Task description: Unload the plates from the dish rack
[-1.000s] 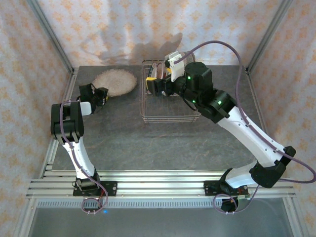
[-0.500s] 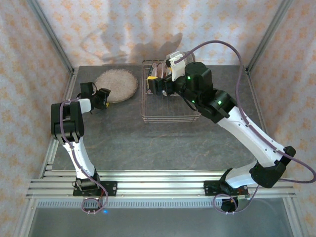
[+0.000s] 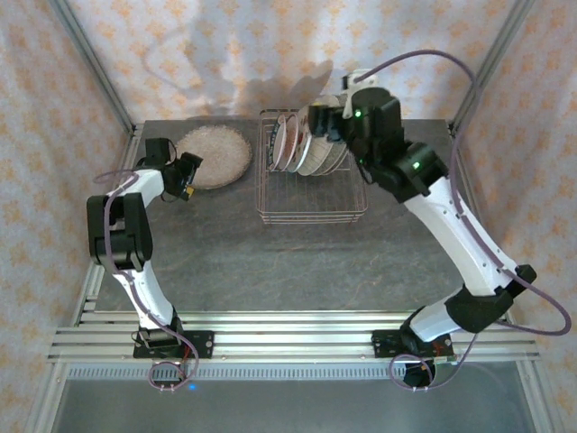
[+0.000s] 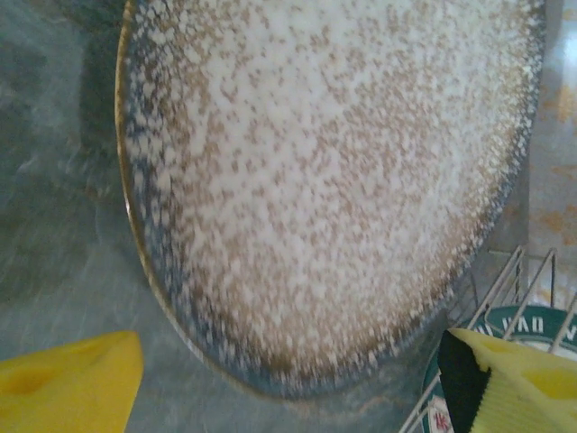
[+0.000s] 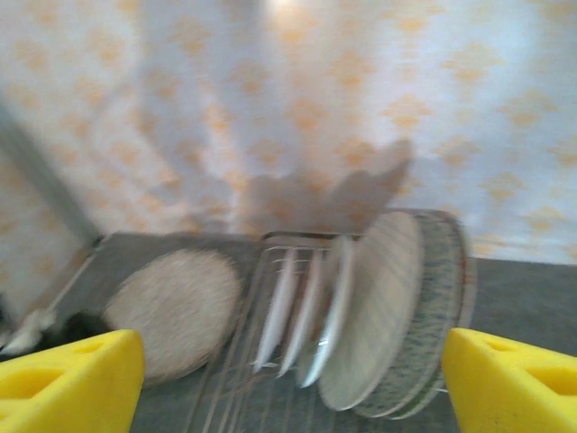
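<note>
Left pincer (image 3: pixel 187 173) sits low at the far-left of the bench (image 3: pixel 225 257), aimed at the speckled plate (image 3: pixel 214 155). On the left wrist cam the pincer (image 4: pixel 288 392) is spread wide, with a yellow fingertip (image 4: pixel 68 383) at each bottom corner and nothing between them. It's just beside the plate's near rim; can't tell whether it touches.

The speckled plate (image 4: pixel 334 171) lies flat on the bench, outside the dish rack (image 3: pixel 311 203) and just left of it. It is beige-brown flecked, with a darker bluish band and a thin gold edge. Rack wires (image 4: pixel 505 289) show at the lower right of that cam, with a green-lettered plate (image 4: pixel 532 320) behind them.

The dish rack is centre-far on the bench. The rest of the plates (image 3: pixel 306 149) stand on edge in its far half, packed close and leaning slightly. The near half of the rack holds nothing.

The right wrist cam is blurred. It shows three thin white plates (image 5: pixel 311 307) at the left of the row, then a big beige one (image 5: pixel 374 307), then a grey-speckled one (image 5: pixel 437 298) at the right end. Patterns aren't readable there.

Right pincer (image 3: pixel 317 120) hangs above the far edge of the rack, over the standing plates, and the arm reaches in from the right. Its fingers (image 5: pixel 514 379) are spread wide and hold nothing. The patterned wall (image 3: pixel 225 54) is behind.
</note>
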You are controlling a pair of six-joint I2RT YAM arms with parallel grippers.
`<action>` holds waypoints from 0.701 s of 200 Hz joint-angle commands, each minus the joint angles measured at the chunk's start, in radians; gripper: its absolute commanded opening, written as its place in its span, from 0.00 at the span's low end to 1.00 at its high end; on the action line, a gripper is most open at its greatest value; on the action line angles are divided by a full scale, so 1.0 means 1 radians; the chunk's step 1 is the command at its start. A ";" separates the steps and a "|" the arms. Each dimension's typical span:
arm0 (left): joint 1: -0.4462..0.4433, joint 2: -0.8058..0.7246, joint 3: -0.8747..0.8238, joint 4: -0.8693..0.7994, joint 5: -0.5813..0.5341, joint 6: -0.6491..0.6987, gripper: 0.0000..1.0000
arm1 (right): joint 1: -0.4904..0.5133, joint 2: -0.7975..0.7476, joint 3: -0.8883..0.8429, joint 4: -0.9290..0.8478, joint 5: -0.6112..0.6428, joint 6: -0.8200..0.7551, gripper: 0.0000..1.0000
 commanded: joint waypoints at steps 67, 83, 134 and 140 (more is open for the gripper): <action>-0.213 -0.448 0.034 -0.309 -0.258 0.018 0.88 | -0.352 0.338 0.331 -0.389 -0.213 0.256 0.63; -0.283 -0.518 0.038 -0.285 -0.246 0.061 0.88 | -0.382 0.428 0.418 -0.429 -0.264 0.232 0.59; -0.502 -0.675 0.025 -0.244 -0.216 0.145 0.86 | -0.445 0.651 0.648 -0.478 -0.434 0.152 0.48; -0.519 -0.688 0.022 -0.231 -0.207 0.152 0.86 | -0.449 0.669 0.666 -0.483 -0.436 0.152 0.48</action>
